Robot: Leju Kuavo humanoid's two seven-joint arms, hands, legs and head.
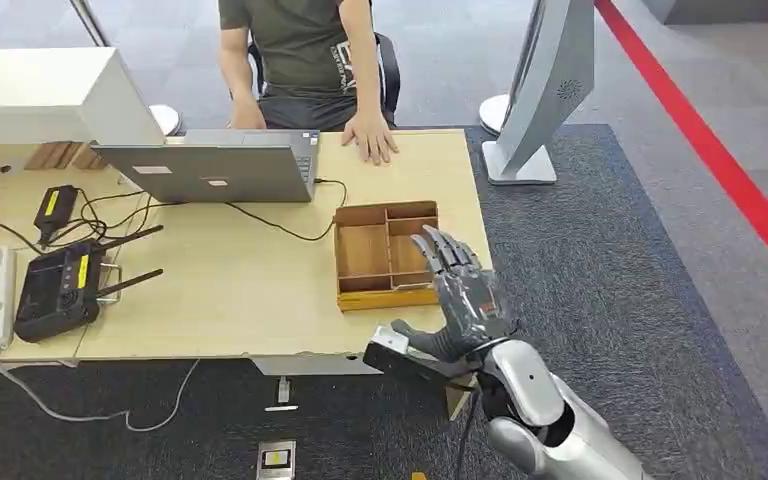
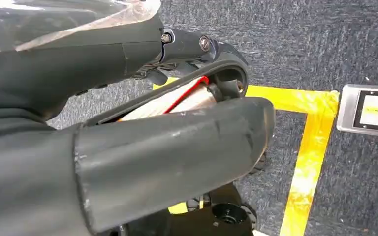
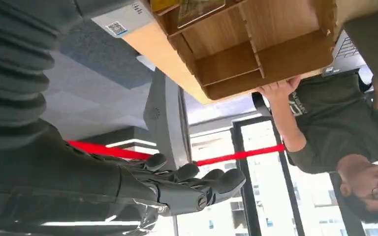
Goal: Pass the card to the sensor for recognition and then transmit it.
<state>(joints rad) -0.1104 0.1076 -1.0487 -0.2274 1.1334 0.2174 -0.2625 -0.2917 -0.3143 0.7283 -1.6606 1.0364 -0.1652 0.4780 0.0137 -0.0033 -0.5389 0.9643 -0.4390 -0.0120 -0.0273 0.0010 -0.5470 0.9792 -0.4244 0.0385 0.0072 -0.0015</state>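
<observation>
My right hand (image 1: 457,300) hovers over the near right corner of the wooden compartment tray (image 1: 365,250), fingers straight and spread, holding nothing. Its thumb reaches toward a dark camera mount (image 1: 392,352) with a white top, fixed to the right wrist. In the right wrist view the hand's fingers (image 3: 197,184) are stretched out apart from the tray (image 3: 256,49), and a yellowish card (image 3: 199,7) lies in a near compartment beside a labelled sensor box (image 3: 120,22). My left hand (image 2: 142,147) hangs over the carpet, fingers extended, nothing visibly held.
A person (image 1: 305,60) sits across the table with one hand (image 1: 372,138) flat on it. A laptop (image 1: 210,165), a black controller (image 1: 55,288) and cables lie to the left. A white stand (image 1: 540,100) rises on the right. A silver plate (image 1: 277,460) lies on the floor.
</observation>
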